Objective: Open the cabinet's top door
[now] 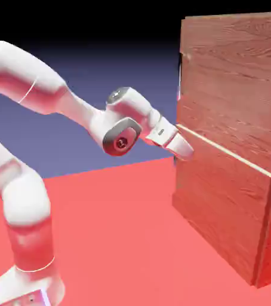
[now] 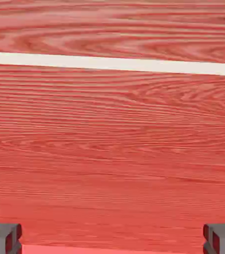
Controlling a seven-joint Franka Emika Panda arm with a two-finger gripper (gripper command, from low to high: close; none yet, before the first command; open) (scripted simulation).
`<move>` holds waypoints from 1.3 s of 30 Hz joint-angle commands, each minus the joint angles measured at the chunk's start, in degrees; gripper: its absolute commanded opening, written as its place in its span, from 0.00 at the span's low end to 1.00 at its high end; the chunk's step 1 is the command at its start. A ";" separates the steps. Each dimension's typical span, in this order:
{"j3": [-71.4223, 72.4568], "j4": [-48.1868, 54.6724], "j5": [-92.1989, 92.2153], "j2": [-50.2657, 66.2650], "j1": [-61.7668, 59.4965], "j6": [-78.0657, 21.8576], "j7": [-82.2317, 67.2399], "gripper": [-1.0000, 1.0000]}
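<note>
The cabinet (image 1: 233, 143) stands on the red counter (image 1: 114, 233) at the exterior view's right, taller than the arm (image 1: 48, 95). A pale seam (image 1: 227, 152) splits its front; the top door (image 1: 239, 83) is the panel above it and looks flush with the cabinet, though its handle is hard to make out. The gripper (image 1: 184, 150) sits at the cabinet's front face, toward its far left side, about at seam height, close to or touching the wood. In the hand view its fingertips (image 2: 3, 238) are spread wide at the two bottom corners with only wood grain between them, the seam (image 2: 112, 63) crossing above. Open counter lies left of the cabinet.
</note>
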 commanded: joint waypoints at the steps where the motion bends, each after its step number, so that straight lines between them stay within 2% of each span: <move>1: 1.32 0.79 2.50 -0.50 -1.10 0.10 -1.44 1.00; 39: 51.43 30.61 97.20 -19.31 -42.93 4.07 -55.94 1.00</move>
